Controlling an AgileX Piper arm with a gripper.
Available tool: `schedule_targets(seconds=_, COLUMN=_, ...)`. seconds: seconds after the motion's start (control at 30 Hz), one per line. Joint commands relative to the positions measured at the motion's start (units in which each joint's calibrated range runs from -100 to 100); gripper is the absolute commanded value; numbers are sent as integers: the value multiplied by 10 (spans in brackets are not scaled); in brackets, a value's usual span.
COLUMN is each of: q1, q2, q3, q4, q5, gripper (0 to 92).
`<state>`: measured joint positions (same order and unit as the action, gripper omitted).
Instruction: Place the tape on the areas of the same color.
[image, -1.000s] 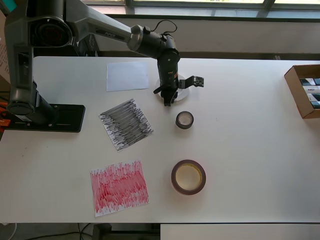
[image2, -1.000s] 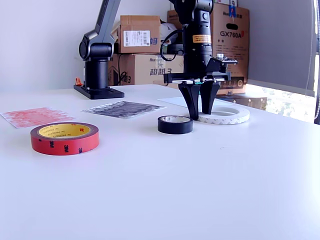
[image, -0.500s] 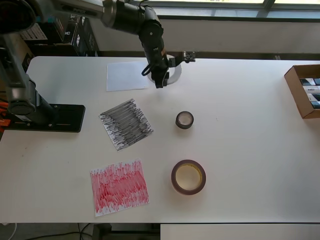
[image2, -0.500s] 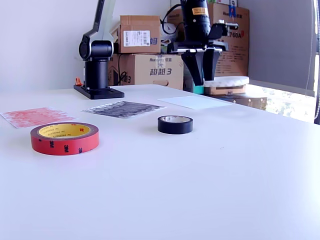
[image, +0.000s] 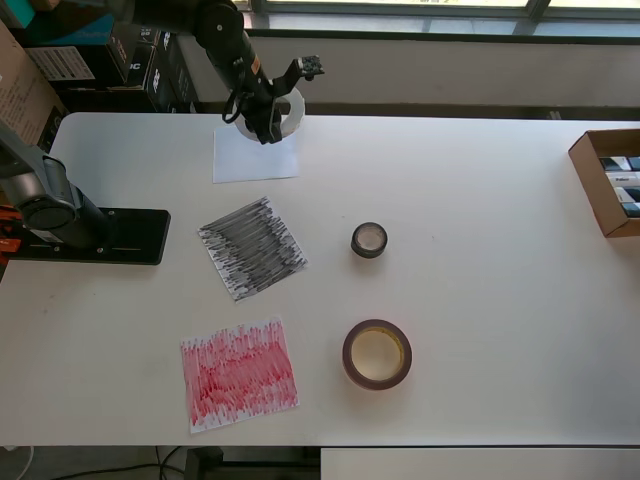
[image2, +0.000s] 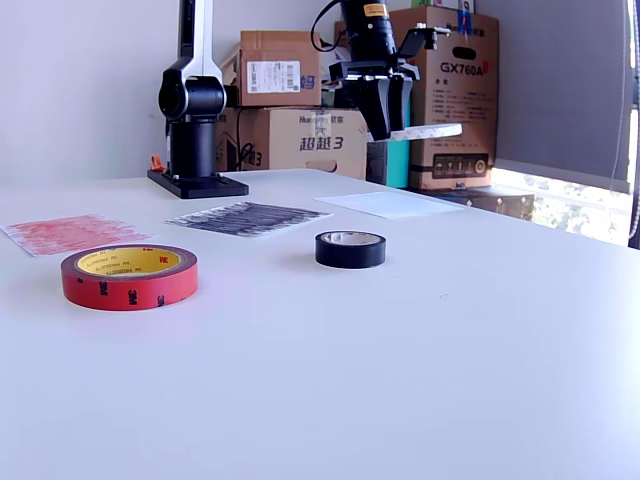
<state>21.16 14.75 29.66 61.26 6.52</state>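
While our tool (image2: 383, 122) hangs high above the surface (image: 480, 330), we have its jaws closed on one side of the white ring (image2: 425, 131), which sticks out level toward the exterior view's right, flat faces up and down; a ring has no real long axis, so we only note that its hole faces up and it lies roughly parallel to the surface. From overhead, the ring (image: 284, 112) hovers over the far right corner of the white sheet (image: 255, 152), partly past its edge. We judge the main risk to be an off-centre drop: released from this height and held only by one rim, the ring could tip, bounce or roll, landing half off the sheet, or it could drag the loose paper if lowered askew. We would want it moved further over the sheet's middle and lowered close before letting go. Beyond that, the black scribbled sheet (image: 252, 248) and red scribbled sheet (image: 239, 375) lie bare, with the small black roll (image: 369, 239) and the red-brown roll (image: 377, 354) lying flat well apart from them, untouched
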Motion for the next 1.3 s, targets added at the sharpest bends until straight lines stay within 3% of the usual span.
schedule_targets(seconds=0.0, q1=9, q2=5, q3=16, q4=-14, q5=-3, gripper=2)
schedule_targets(seconds=0.47, q1=14, q2=83, q3=31, q4=-58, q5=-2, gripper=2)
schedule_targets(seconds=1.27, q1=21, q2=90, q3=82, q4=-80, q5=-5, gripper=2)
